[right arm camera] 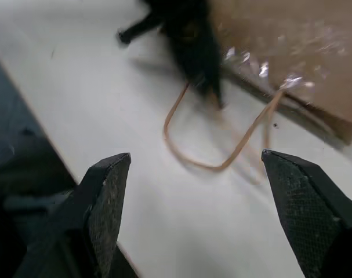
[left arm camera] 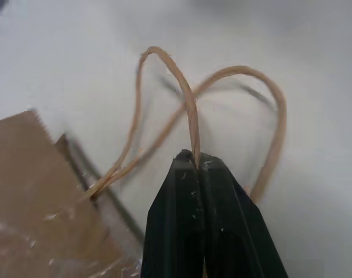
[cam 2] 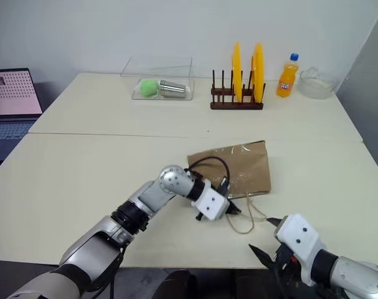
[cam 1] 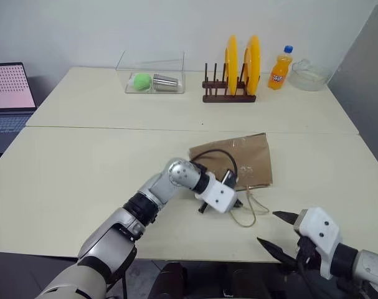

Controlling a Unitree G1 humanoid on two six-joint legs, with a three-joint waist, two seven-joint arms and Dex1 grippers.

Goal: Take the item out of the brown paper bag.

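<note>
The brown paper bag (cam 1: 241, 159) lies flat and creased on the table, its two thin tan handles (cam 1: 246, 212) looping toward the front edge. My left gripper (cam 1: 238, 202) sits at the bag's mouth, shut on one handle strand (left arm camera: 190, 104), which is pinched at the fingertips (left arm camera: 194, 157). My right gripper (cam 1: 268, 227) hovers open near the table's front right edge, apart from the bag, facing the handles (right arm camera: 222, 165) and the bag's mouth (right arm camera: 291, 52). The item is hidden.
At the back stand a clear box (cam 1: 152, 78) holding a green ball and a metal cup, a wooden rack with two yellow plates (cam 1: 238, 65), an orange soda bottle (cam 1: 279, 68) and a glass bowl (cam 1: 309, 76). A laptop (cam 1: 8, 93) sits far left.
</note>
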